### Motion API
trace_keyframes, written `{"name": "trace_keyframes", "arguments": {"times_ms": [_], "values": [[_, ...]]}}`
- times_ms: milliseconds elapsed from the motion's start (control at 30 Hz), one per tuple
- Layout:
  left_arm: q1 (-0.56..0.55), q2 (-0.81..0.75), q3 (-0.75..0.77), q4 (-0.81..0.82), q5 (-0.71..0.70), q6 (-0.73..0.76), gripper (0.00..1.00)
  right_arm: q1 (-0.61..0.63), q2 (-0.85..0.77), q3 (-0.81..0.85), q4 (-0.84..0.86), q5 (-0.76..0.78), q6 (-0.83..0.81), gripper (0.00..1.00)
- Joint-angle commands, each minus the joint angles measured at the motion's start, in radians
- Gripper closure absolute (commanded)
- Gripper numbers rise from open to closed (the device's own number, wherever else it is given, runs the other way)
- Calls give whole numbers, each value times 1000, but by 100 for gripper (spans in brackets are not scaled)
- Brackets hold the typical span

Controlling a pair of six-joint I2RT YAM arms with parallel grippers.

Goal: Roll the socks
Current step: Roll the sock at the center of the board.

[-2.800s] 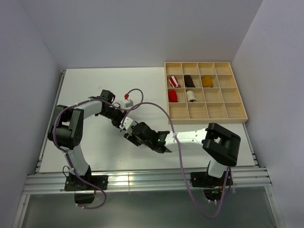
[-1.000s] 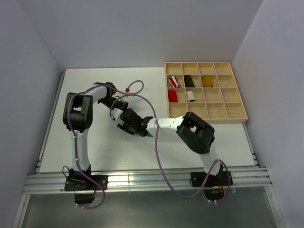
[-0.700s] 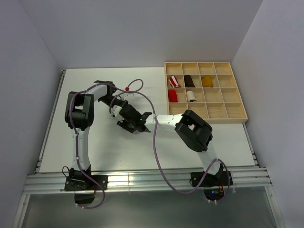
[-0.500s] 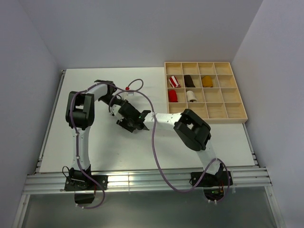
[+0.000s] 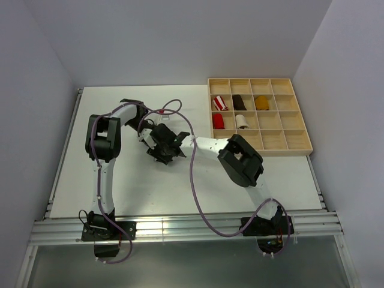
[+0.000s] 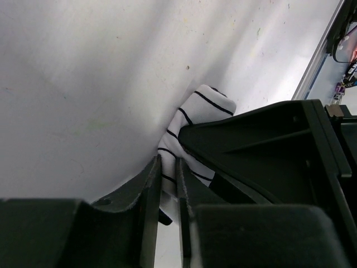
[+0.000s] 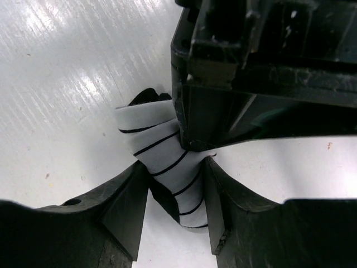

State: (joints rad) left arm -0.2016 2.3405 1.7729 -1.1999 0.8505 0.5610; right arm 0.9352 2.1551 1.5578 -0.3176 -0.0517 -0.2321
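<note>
Both jaws: meet on one white fabric sock with thin black stripes (image 7: pixel 148 125).
Left gripper (image 6: pixel 167 163): nearly closed, pinching a fold, likely anchoring it for rolling.
Right gripper (image 7: pixel 174 167): wide around the rolled bulk; firm hold cannot be told.
Sock's place: flat white table (image 5: pixel 120 180), well apart from the compartmented wooden tray (image 5: pixel 297 146).

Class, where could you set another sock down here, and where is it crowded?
Free: tabletop along the near rail, and the back strip left of the wooden tray. Crowded: mid-table, where the left end effector and right end effector meet at the striped sock.
</note>
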Motion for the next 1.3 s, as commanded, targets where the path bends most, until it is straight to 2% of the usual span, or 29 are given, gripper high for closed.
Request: {"name": "trace_keyframes", "arguments": {"times_ms": [0,133,233,333,433,467,567,933,1100,1267], "values": [[-9,11,36,-10,38,37,77,5,129,-15,-138,-125,22,52],[-4,-4,43,23,45,-4,71,4,147,-10,-152,-145,45,57],[2,-17,52,45,59,-33,69,1,160,-18,-158,-151,56,66],[5,-30,57,75,78,-73,67,1,160,-39,-152,-145,69,80],[13,-38,56,95,88,-127,66,2,152,-62,-146,-142,79,86],[16,-43,50,135,94,-150,67,2,146,-71,-135,-142,82,93],[42,-55,46,164,127,-211,67,1,140,-91,-129,-145,88,100],[143,-157,83,232,110,-274,70,-9,89,-119,-103,-134,160,100],[179,-205,103,250,39,-332,73,-33,14,-133,-80,-139,198,100],[199,-251,99,246,27,-337,73,-61,-52,-113,-92,-151,223,100]]}}
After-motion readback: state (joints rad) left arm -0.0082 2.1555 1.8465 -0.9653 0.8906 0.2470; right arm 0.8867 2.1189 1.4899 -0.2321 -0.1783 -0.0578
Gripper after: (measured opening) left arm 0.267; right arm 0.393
